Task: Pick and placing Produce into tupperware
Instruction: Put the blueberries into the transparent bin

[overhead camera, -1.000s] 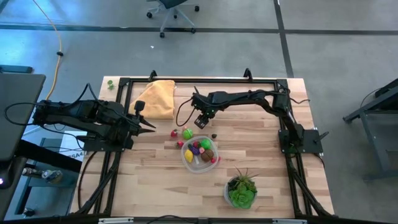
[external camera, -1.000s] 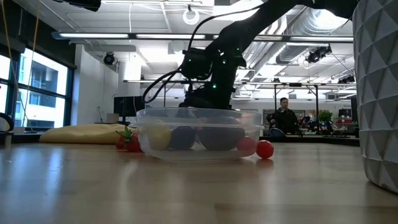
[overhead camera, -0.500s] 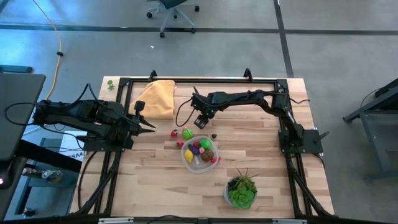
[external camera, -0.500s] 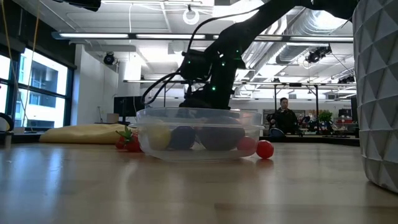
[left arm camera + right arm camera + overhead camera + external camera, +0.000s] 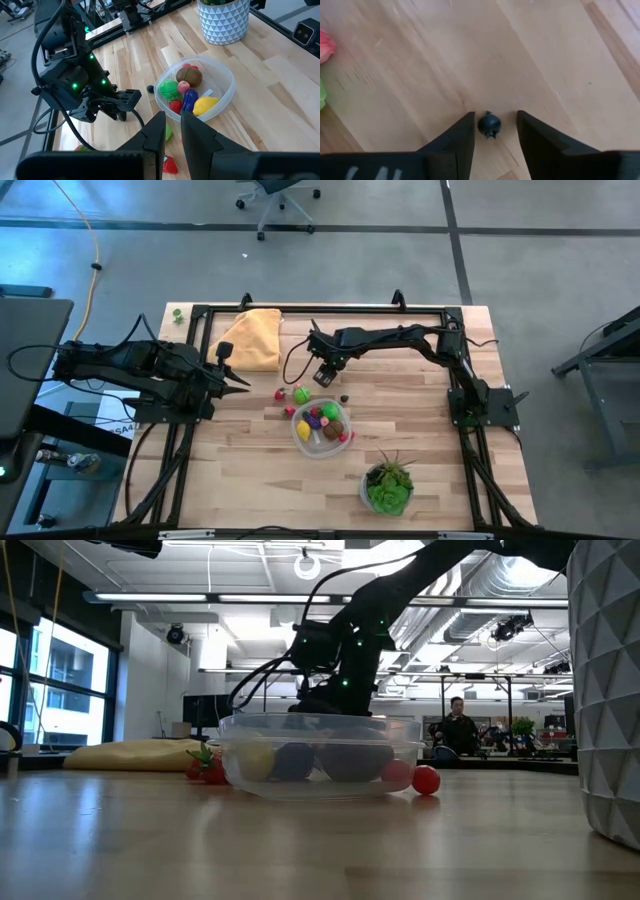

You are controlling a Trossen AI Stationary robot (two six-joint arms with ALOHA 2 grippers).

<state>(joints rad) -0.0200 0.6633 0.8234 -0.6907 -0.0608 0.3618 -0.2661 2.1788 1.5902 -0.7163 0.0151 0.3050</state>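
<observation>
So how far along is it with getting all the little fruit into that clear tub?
Well along. The clear tub already holds several pieces. In hand: the right hand has its fingers either side of a tiny dark berry on the table, not yet lifted. Left: a green piece and a few red ones beside the tub. The left hand waits aside.

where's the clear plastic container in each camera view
High view: the container sits at the table's middle, below the right gripper.
Low view: container centre frame, in front of the dark arm.
Left wrist view: container right of centre, beyond the left gripper.
Right wrist view: not in it; only a small dark berry between the fingers.
Shared landmark: the white plant pot.
</observation>
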